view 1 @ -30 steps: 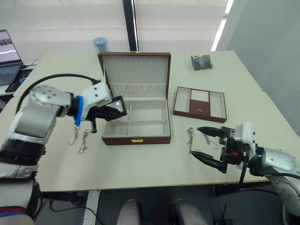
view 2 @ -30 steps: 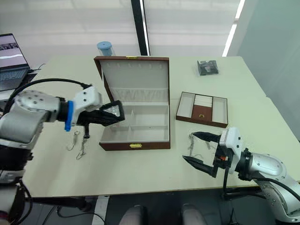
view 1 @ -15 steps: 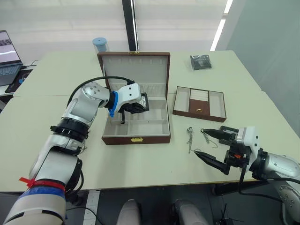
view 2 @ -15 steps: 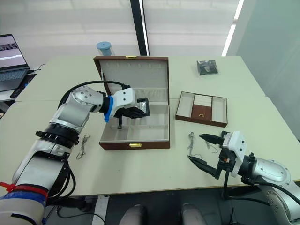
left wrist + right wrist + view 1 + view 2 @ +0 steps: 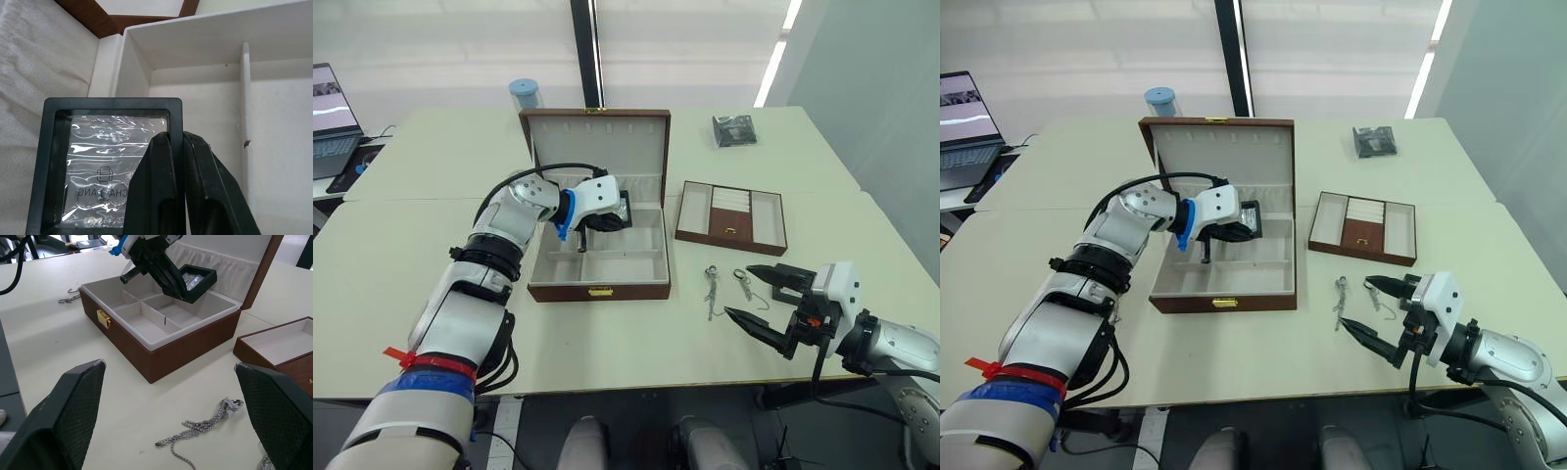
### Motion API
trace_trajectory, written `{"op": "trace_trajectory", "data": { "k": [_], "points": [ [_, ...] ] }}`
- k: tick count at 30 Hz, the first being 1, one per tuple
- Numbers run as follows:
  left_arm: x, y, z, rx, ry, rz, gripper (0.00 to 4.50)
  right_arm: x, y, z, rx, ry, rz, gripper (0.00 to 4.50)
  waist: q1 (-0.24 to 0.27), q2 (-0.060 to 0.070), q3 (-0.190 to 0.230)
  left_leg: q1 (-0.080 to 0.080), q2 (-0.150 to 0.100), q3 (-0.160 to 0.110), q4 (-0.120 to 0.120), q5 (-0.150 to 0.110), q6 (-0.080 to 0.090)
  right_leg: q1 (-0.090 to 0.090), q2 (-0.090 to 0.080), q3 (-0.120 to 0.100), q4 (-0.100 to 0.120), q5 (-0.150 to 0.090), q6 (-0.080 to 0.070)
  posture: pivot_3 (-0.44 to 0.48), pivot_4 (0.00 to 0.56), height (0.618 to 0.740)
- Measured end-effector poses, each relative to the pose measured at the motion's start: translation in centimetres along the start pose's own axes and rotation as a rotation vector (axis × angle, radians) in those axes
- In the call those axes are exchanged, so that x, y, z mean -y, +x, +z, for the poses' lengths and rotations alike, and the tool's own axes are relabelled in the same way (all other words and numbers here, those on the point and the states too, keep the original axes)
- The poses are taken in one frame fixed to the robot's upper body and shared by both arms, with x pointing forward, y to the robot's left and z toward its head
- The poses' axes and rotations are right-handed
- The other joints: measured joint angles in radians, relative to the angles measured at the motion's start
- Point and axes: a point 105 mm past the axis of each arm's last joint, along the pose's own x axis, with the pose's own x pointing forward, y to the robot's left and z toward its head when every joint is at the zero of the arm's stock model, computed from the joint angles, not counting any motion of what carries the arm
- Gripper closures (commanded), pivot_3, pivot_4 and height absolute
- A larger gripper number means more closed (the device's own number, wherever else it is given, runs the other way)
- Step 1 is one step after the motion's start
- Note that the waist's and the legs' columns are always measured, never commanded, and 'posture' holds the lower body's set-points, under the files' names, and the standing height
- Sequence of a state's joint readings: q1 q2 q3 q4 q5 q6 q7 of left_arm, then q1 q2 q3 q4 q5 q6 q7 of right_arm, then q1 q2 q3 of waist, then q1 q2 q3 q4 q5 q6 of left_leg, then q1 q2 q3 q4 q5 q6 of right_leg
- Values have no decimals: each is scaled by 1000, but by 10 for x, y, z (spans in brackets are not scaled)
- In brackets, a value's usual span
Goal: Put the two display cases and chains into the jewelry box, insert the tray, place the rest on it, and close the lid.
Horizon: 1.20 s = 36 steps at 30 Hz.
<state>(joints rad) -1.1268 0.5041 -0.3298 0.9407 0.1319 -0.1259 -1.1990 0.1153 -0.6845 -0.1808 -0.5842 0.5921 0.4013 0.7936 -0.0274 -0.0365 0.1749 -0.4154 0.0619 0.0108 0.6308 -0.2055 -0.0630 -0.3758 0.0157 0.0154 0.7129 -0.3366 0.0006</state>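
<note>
My left gripper (image 5: 610, 217) is shut on the edge of a black-framed display case (image 5: 621, 210) with a clear window. It holds the case tilted just above the back compartments of the open jewelry box (image 5: 598, 289). In the left wrist view both fingers (image 5: 161, 196) pinch the case (image 5: 98, 161) over the cream lining. The lid (image 5: 597, 147) stands upright. Two silver chains (image 5: 710, 290) lie on the table right of the box, and more chains (image 5: 68, 296) lie on its left. My right gripper (image 5: 740, 292) hovers open beside the right chains. The tray (image 5: 729, 217) rests right of the box.
A dark shiny packet (image 5: 733, 129) lies at the back right of the table. Behind the box stands a blue-capped cylinder (image 5: 522, 93). A laptop (image 5: 328, 117) sits at the far left. The table's front edge runs close under my right gripper.
My left gripper has carried the display case from the box's left side in over its back compartments. The right gripper stays open and has drifted slightly right.
</note>
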Motion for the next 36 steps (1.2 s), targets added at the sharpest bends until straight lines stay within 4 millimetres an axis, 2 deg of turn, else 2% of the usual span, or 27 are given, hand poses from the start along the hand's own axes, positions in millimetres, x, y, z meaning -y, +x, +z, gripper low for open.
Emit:
{"op": "trace_trajectory", "data": {
  "k": [11, 16, 20, 25, 36],
  "points": [
    [5, 11, 11, 41, -13, -70, 4453, -2, -5, 2, -3, -10, -42, 0, 1, 0, 0, 0, 0, 0, 0, 0, 0, 1, 0, 0, 0, 0, 0, 0, 150, 740],
    [6, 9, 18, 55, 2, -95, 4453, -2, -6, 1, -7, -5, -56, 0, 1, 0, 0, 0, 0, 0, 0, 0, 0, 1, 0, 0, 0, 0, 0, 0, 150, 740],
    [12, 0, 14, 47, -7, -140, 4453, -4, -7, 0, -5, 1, -59, 0, -4, 0, 0, 0, 0, 0, 0, 0, 0, 0, 0, 0, 0, 0, 0, 0, 150, 740],
    [27, 3, 10, 68, -65, -217, 4453, -5, -5, 0, 3, 8, -66, 0, -2, 0, 0, 0, 0, 0, 0, 0, 0, 0, 0, 0, 0, 0, 0, 0, 150, 740],
    [25, 9, 5, 70, -93, -202, 4453, -6, -4, -1, 4, 10, -61, 0, -2, 0, 0, 0, 0, 0, 0, 0, 0, 0, 0, 0, 0, 0, 0, 0, 150, 740]
  ]
}}
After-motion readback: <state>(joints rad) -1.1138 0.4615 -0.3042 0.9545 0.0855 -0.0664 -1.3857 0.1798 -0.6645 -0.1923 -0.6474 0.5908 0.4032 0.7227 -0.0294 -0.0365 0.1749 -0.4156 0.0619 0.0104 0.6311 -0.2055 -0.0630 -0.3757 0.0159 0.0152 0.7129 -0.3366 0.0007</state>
